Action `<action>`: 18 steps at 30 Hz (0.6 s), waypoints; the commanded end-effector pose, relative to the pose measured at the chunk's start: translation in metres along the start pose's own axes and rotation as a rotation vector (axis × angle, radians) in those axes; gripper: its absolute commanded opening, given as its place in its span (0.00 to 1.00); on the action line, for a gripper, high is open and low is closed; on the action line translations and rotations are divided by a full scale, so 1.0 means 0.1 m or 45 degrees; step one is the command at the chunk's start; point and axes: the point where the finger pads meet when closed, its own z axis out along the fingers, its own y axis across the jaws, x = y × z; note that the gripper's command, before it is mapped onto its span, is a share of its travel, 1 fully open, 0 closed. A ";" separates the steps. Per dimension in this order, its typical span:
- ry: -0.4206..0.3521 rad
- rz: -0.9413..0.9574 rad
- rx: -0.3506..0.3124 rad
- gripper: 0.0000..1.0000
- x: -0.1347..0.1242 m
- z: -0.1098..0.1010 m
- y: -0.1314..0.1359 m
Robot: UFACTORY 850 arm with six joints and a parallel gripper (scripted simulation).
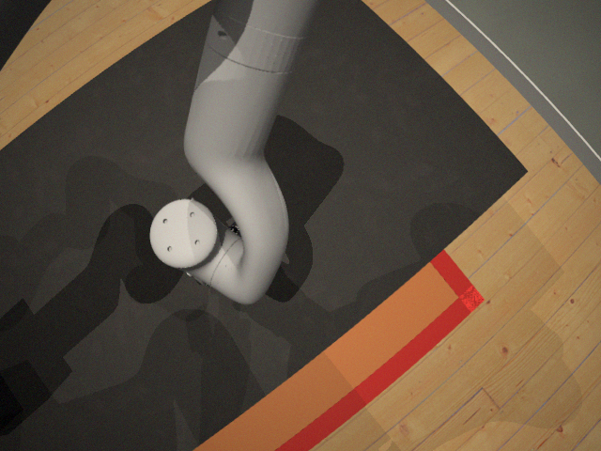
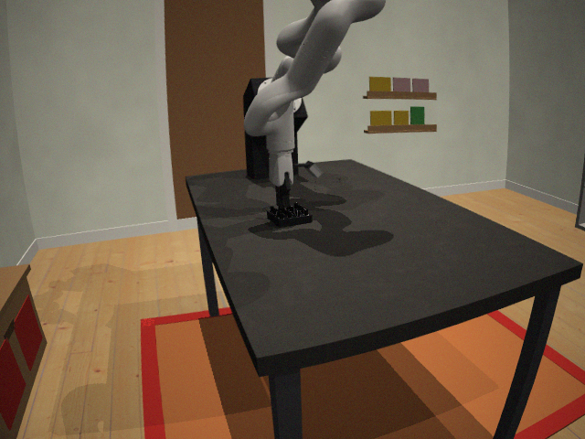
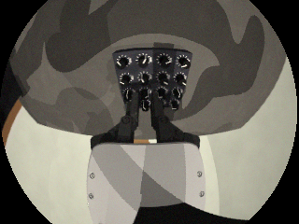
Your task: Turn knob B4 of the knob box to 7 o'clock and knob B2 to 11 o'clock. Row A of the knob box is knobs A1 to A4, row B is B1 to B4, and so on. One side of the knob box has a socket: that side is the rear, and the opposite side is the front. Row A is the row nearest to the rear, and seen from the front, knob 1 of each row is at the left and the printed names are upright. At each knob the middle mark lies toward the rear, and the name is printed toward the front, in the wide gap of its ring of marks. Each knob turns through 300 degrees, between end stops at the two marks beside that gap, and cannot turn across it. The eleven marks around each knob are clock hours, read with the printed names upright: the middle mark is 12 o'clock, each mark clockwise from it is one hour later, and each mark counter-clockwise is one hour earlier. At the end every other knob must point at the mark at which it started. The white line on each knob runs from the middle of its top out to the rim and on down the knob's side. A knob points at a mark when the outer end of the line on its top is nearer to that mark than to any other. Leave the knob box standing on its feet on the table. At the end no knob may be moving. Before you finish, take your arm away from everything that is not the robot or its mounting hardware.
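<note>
The knob box (image 1: 234, 225) (image 2: 289, 219) (image 3: 154, 70) stands on the dark tabletop (image 1: 388, 146) (image 2: 377, 283) (image 3: 84, 70), upright in the exterior view. From above, the grey arm (image 1: 233, 111) (image 2: 313, 51) covers nearly all of it (only a small speckled patch peeks out at about 3 o'clock from the arm's round white end cap (image 1: 181, 234)).

In the exterior view the claw (image 2: 282, 206) (image 3: 145, 99) points down to 6 o'clock, its tips right at the box's knobs. In the wrist view it reaches in from 6 o'clock, over the knobs nearest it. Its two fingers are spread slightly, with a narrow gap between them and nothing pinched; whether either one touches a knob, I cannot tell.

The knobs sit in four rows (the nearest partly hidden by the fingers), with white marks around them. The printed names are too small to read, so I cannot say where B4 and B2 point.

From the box, an orange rug (image 1: 378, 330) (image 2: 179, 378) with a red border lies toward 4 o'clock in the top view, on the floor below.
</note>
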 end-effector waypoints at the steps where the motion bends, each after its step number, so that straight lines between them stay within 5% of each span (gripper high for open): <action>1: 0.000 0.000 -0.001 0.19 0.00 0.00 0.00; 18: 0.000 0.000 -0.001 0.19 0.00 0.02 0.00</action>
